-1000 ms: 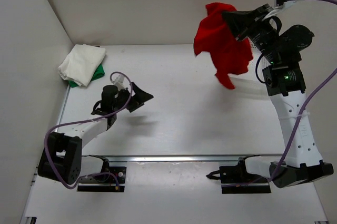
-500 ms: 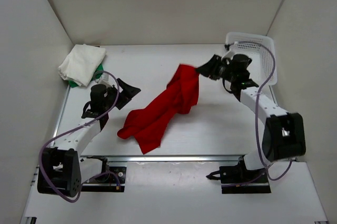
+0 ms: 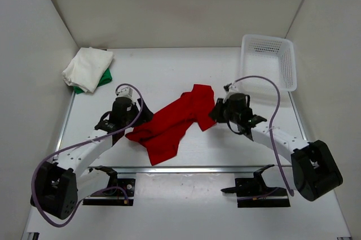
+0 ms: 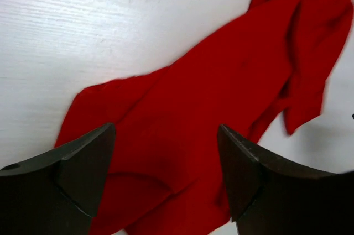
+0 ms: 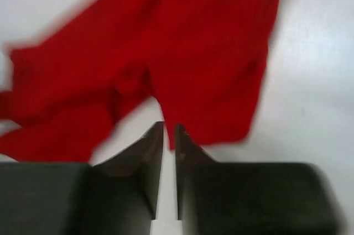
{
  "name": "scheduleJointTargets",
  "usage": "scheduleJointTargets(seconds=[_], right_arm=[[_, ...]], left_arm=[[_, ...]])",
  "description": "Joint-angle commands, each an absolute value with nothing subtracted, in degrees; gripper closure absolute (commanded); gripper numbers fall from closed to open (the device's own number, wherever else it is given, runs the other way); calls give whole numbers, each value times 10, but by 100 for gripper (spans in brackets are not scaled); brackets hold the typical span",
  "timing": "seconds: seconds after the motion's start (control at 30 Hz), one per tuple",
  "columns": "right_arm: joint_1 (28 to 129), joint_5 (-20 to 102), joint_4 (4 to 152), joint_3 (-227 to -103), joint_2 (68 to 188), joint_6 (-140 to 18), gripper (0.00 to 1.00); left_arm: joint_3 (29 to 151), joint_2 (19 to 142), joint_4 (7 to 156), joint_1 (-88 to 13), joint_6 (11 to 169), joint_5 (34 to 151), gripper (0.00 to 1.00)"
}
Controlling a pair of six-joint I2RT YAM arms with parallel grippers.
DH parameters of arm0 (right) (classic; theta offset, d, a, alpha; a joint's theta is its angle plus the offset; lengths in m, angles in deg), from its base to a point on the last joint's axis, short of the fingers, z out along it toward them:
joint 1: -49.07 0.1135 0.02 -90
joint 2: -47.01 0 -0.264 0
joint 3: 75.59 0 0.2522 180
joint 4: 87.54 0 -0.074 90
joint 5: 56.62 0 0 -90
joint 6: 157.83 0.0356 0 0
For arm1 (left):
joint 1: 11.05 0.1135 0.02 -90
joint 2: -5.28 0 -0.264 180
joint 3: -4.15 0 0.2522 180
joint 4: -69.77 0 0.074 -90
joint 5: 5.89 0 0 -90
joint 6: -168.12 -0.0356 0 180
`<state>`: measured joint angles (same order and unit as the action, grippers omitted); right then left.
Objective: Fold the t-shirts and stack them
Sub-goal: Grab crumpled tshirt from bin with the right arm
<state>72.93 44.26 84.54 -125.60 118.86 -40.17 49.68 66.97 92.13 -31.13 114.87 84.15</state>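
Flatten the red t-shirt first.
Your left gripper has fingers apart: grab the bunched edge, pull away from the right gripper, almost closed but empty.

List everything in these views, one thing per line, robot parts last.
red t-shirt: one, red, crumpled in a long strip mid-table, between the grippers
off-white t-shirt: one, off-white, folded, far-left corner, lying on the green one
green t-shirt: one, bright green, under the off-white one, only its edge showing
mesh basket: one, white, far-right corner
table: one, white
arms: two, white with purple cables, left arm and right arm
left gripper: one, black, jaws open over the red t-shirt's near-left end
right gripper: one, black, jaws almost closed at the red t-shirt's right edge
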Motion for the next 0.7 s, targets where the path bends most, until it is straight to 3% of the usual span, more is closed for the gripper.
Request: scheduleJointTargets(seconds=[0.0,0.03,0.07,0.1,0.17,0.3,0.37,0.43,0.47,0.53,0.57,0.6,0.63,0.67], right_arm=[[783,359,824,-1189,1161,-438,84],[799,359,832,-1177,1158,-441,72],[816,358,837,-1172,1157,-440,60],[826,352,838,-1169,1164,-438,56],[849,336,833,-1183,1188,-449,43],[863,321,832,-1217,1253,-460,39],[866,305,833,-1225,1274,-466,40],[865,286,838,-1229,1293,-474,42],[864,278,838,-1235,1304,-475,48],[856,272,843,-1246,1328,-477,64],[850,266,848,-1255,1344,-482,73],[842,268,848,-1274,1351,-486,90],[831,271,840,-1288,1369,-489,100],[824,272,840,-1309,1381,-489,100]], left_arm=[[485,644,986,-328,1111,785,20],[478,620,983,-322,1111,781,42],[461,614,984,-314,1114,776,51],[449,601,985,-312,1108,770,50],[445,594,1007,-327,1099,752,39],[435,619,995,-371,1098,758,24],[432,656,987,-372,1097,779,24],[430,686,964,-383,1096,810,35],[430,701,957,-390,1095,813,41],[433,715,936,-410,1100,819,63],[434,722,930,-412,1104,833,68],[432,722,918,-415,1110,839,77],[438,719,911,-413,1119,839,85],[444,716,912,-417,1123,850,92]])
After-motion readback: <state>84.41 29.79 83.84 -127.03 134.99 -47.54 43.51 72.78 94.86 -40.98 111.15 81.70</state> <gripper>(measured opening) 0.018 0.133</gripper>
